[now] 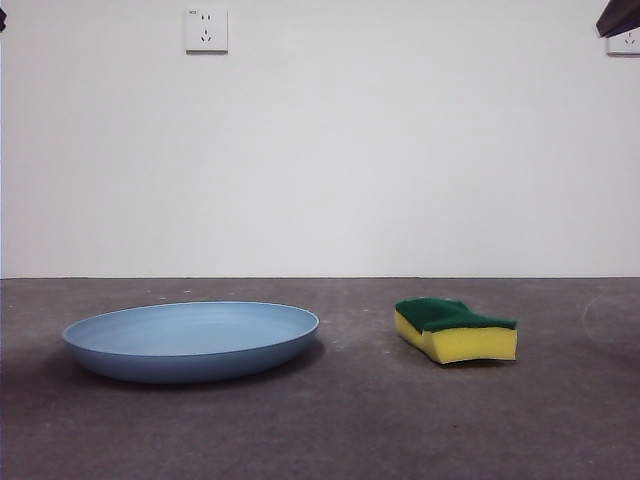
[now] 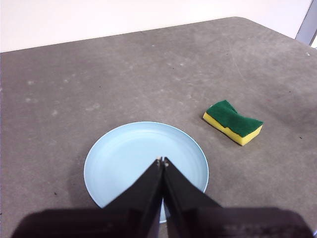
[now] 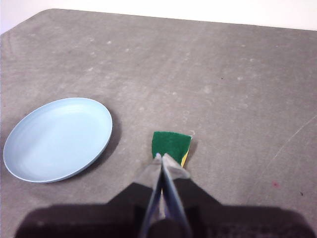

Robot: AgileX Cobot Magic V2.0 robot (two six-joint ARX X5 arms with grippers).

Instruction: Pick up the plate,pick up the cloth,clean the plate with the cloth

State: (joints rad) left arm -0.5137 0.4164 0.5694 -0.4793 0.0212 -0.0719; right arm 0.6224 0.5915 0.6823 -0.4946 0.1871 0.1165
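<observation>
Light blue plate (image 1: pixel 190 340) flat on table (image 1: pixel 340 430), sponge (image 1: pixel 456 329) well apart; left gripper (image 2: pixel 161 161) above plate, right gripper (image 3: pixel 162 157) above sponge, both pinched closed, empty.

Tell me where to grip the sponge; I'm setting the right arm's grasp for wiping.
Probably across the sponge's pinched waist, from above with the right gripper, which is shut now and must open first. It lies flat, green layer up, apart from the plate; the narrowed sides suit two jaws.

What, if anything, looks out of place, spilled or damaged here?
Nothing stands out. The plate sits flat and empty on the table, the sponge lies beside it, apart, green side up. Both look intact. The left gripper and right gripper hang above, shut and empty.
</observation>
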